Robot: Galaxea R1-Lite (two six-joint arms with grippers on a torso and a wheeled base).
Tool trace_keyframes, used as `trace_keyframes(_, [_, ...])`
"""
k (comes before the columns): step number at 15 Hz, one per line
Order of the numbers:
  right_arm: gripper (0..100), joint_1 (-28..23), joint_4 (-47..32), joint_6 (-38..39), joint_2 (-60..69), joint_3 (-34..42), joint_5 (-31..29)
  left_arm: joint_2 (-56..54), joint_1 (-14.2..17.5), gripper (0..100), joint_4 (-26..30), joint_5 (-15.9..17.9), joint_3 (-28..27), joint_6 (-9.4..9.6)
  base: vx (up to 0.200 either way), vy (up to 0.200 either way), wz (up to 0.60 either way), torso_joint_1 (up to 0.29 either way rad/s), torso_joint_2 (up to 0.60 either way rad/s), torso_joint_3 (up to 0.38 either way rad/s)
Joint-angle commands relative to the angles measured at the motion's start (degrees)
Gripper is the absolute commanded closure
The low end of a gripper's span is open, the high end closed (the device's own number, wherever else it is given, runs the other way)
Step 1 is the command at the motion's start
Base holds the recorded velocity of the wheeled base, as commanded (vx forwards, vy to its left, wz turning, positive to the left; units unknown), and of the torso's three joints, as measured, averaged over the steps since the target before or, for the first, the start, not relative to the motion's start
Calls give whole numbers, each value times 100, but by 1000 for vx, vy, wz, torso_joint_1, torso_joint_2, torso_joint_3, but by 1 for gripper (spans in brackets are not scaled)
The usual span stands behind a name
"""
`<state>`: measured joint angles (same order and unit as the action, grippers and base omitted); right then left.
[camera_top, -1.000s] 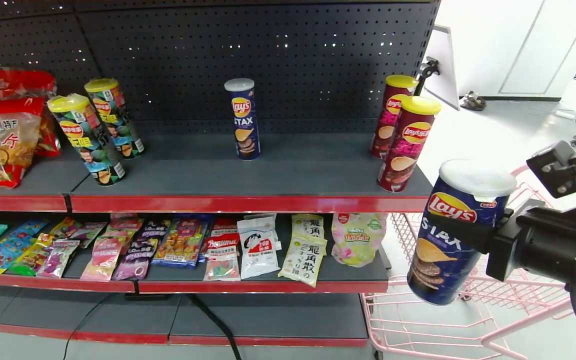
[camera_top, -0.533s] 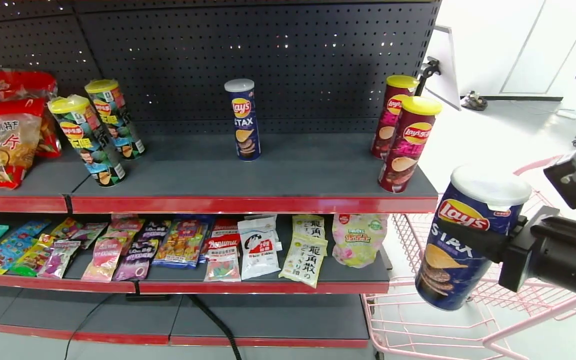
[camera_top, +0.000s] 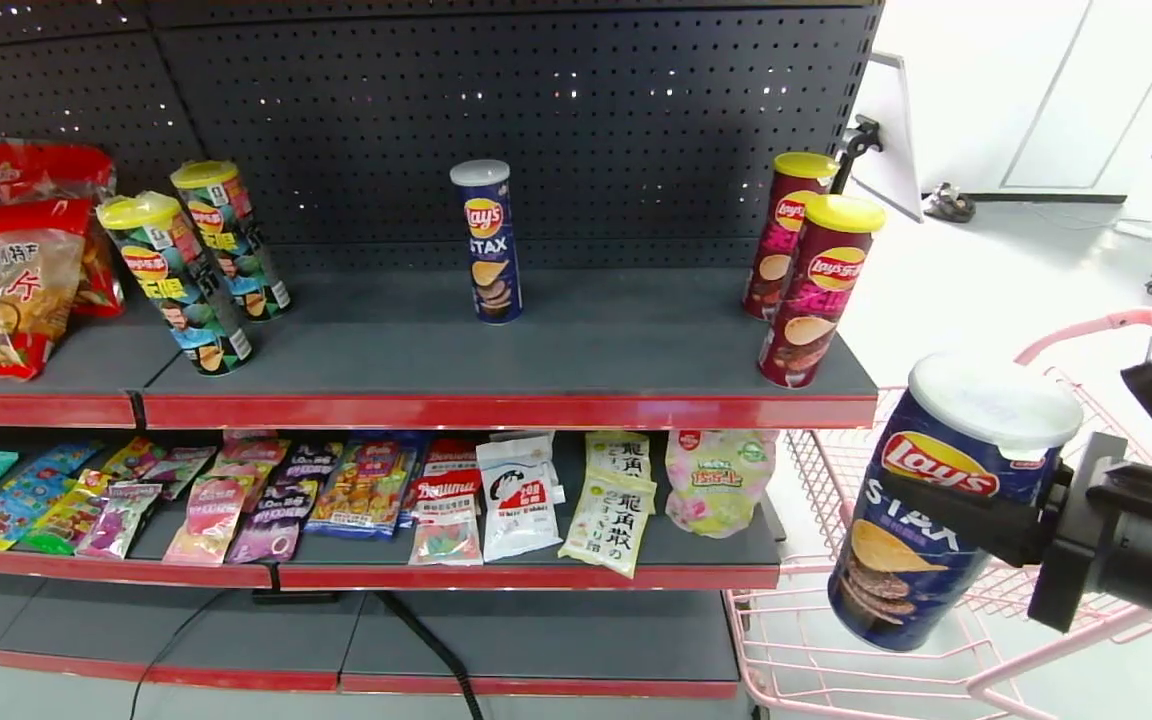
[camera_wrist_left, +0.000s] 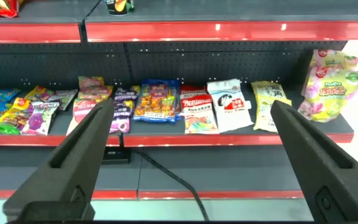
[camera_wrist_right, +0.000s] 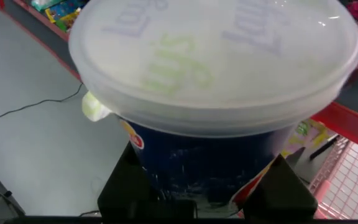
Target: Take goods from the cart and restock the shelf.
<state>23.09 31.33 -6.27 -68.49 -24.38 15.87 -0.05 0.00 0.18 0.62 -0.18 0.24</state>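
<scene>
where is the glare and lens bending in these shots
Head view: bright dots shine through the pegboard, the floor at right is washed bright, the outer cans lean outward. Left wrist view: highlights on the red shelf edge. Right wrist view: sheen on the blue can lid.

Tilted blue chips can point(camera_top: 936, 465), above pink cart point(camera_top: 1086, 325)

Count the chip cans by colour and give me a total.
Blue cans: 2, one on the top shelf, one held by the right gripper
Teal cans: 2
Maroon cans: 2
Total: 6
</scene>
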Motion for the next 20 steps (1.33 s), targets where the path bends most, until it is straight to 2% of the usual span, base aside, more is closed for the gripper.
trace_keyframes(1, [100,3,-4,-6,20,12,118,5,0,0,-1,-1,1,11,0,200,0,2,-2,2])
trace_keyframes(15, [100,11,5,3,160,-5,144,5,0,0,-1,-1,1,11,0,200,0,3,3,3])
trace_keyframes(18, [100,11,-4,11,266,12,153,5,0,0,-1,-1,1,11,0,0,0,0,0,0])
trace_keyframes(20, [100,-6,5,-6,310,39,399,5,0,0,-1,-1,1,20,0,0,0,0,0,0])
